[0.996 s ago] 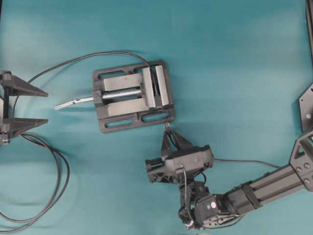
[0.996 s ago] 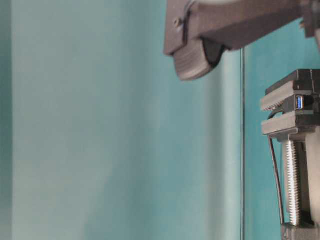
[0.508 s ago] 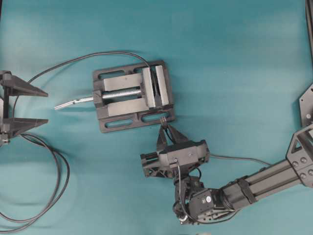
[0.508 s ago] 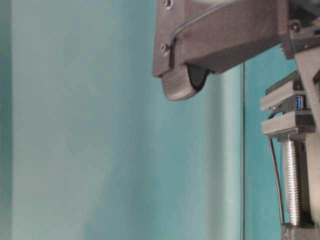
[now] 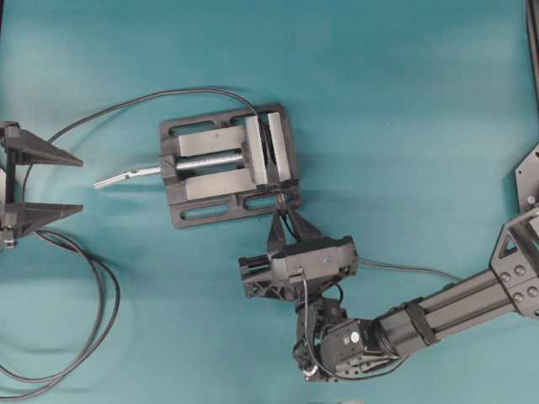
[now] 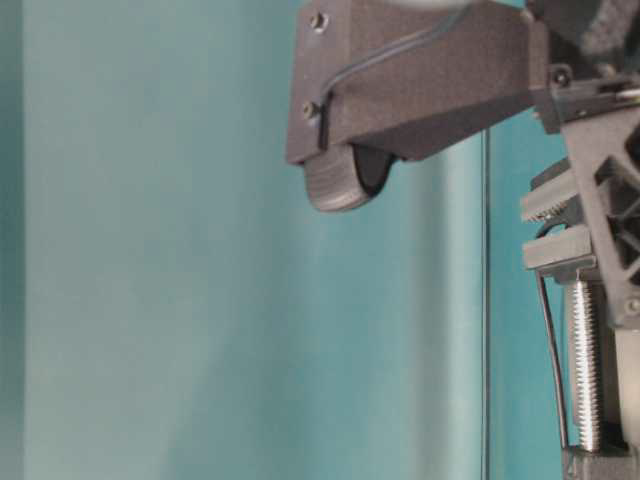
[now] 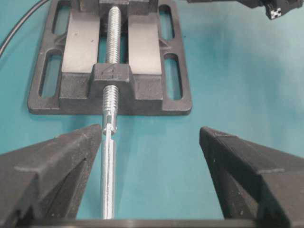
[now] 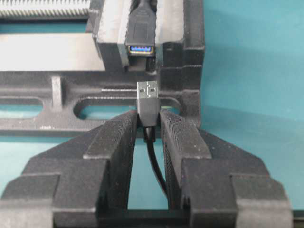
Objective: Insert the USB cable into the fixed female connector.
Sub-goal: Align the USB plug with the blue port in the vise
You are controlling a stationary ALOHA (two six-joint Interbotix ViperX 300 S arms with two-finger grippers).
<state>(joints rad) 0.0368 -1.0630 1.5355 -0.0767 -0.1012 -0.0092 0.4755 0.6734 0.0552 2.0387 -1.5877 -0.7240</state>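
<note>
At vise [image 8: 190, 57] front edge: USB cable [image 8: 147, 102] plug pinched between right gripper [image 8: 148, 126] fingers, aligned just short of fixed female connector [image 8: 141, 48], clamped for insertion. Left gripper [image 7: 152, 152] spread wide, parked.

A black-and-grey vise [image 5: 229, 165] sits on the teal table [image 5: 404, 101], a little toward ten o'clock from the overhead view's centre. Its silver screw handle [image 5: 126, 177] sticks out toward nine o'clock, lying level just above the table.
</note>
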